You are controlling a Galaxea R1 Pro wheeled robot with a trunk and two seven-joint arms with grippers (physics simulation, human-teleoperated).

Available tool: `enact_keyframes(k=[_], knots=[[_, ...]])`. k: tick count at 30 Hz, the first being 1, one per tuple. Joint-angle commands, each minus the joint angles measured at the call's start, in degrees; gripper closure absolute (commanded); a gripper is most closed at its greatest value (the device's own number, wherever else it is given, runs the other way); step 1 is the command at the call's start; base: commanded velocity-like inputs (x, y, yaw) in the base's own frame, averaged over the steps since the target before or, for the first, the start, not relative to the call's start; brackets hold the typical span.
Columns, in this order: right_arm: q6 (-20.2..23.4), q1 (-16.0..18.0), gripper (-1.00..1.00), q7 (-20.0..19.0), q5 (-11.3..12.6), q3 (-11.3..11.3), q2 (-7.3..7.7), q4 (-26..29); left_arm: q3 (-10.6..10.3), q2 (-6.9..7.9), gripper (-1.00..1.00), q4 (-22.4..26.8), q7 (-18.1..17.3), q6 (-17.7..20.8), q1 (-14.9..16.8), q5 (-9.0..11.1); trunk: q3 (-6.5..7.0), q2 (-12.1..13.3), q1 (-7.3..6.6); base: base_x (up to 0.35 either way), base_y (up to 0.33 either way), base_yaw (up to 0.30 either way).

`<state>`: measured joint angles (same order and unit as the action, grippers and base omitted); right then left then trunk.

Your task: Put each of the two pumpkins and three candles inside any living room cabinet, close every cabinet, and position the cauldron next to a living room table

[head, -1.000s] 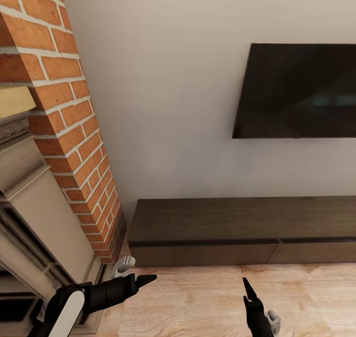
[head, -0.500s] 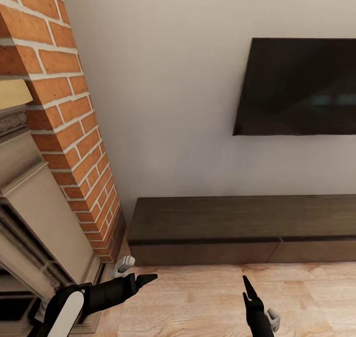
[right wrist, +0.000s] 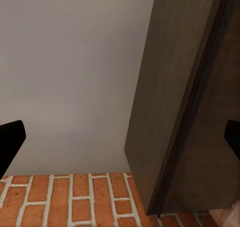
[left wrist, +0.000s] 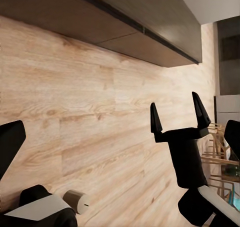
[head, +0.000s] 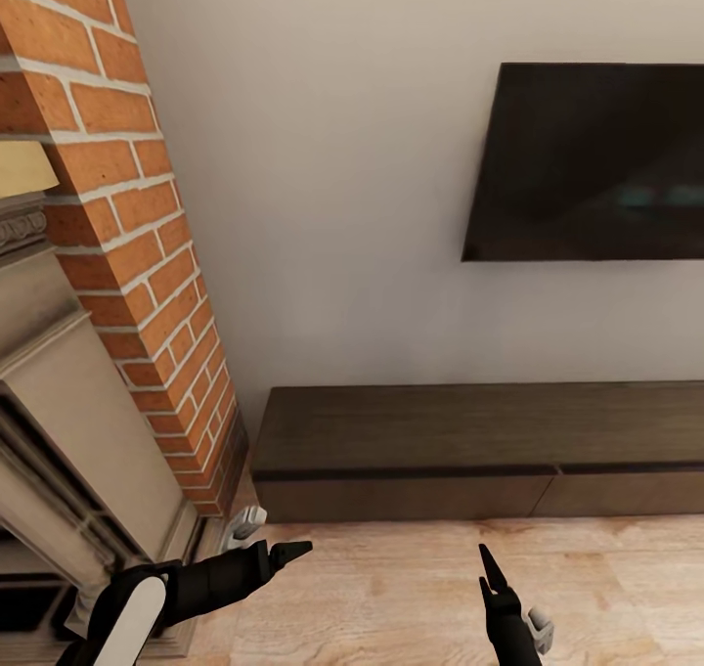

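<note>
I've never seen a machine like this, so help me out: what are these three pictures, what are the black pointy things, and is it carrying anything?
It's a simulated two-armed robot on wheels. The big picture looks down from its head: a brick fireplace, a wall TV and a long dark cabinet, drawers shut, nothing on top. The black prongs are its grippers, each called an end effector: left end effector, right end effector. The other pictures come from cameras on each wrist; the left wrist one shows the right end effector open and empty above the wooden floor. Both hold nothing.
</note>
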<state>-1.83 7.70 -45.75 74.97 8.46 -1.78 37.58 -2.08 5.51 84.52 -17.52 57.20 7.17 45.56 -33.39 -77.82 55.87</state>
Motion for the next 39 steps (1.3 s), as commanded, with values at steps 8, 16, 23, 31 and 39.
enact_keyframes(k=[8, 16, 23, 31, 39], knots=[[-1.3, 0.0, -1.0, -0.2, 0.1, -0.1, -0.1, -0.1, 0.0, 0.03, -1.0, 0.1, -0.4, 0.1, 0.0, -0.4, -1.49, -3.3, 1.76, 0.0, 0.0, 0.0], [-2.0, 0.0, -1.0, -0.2, 0.1, -0.2, -0.15, 0.0, -0.1, 0.03, -1.0, 0.1, -0.5, 0.1, 0.0, -0.4, -2.93, -6.5, 3.52, 0.0, 0.0, 0.0], [-2.0, 0.0, -1.0, -0.2, 0.1, -0.2, -0.15, 0.0, -0.1, 0.03, -1.0, 0.1, -0.5, 0.1, 0.0, -0.4, -4.19, -9.3, 5.06, 0.0, 0.0, 0.0], [-2.0, 0.0, -1.0, -2.3, 0.1, -0.2, -0.15, 0.0, -0.2, 0.03, -1.0, 0.1, -0.5, 0.1, 0.0, -0.4, -5.62, -12.5, 6.81, 0.0, 0.0, 0.0], [-1.9, 0.0, -1.0, -2.7, 0.3, -0.2, -0.15, 0.2, -0.6, 0.03, -1.0, 0.2, -0.5, 0.1, 0.0, -0.4, -7.06, -15.7, 8.57, 0.0, 0.0, 0.0]])
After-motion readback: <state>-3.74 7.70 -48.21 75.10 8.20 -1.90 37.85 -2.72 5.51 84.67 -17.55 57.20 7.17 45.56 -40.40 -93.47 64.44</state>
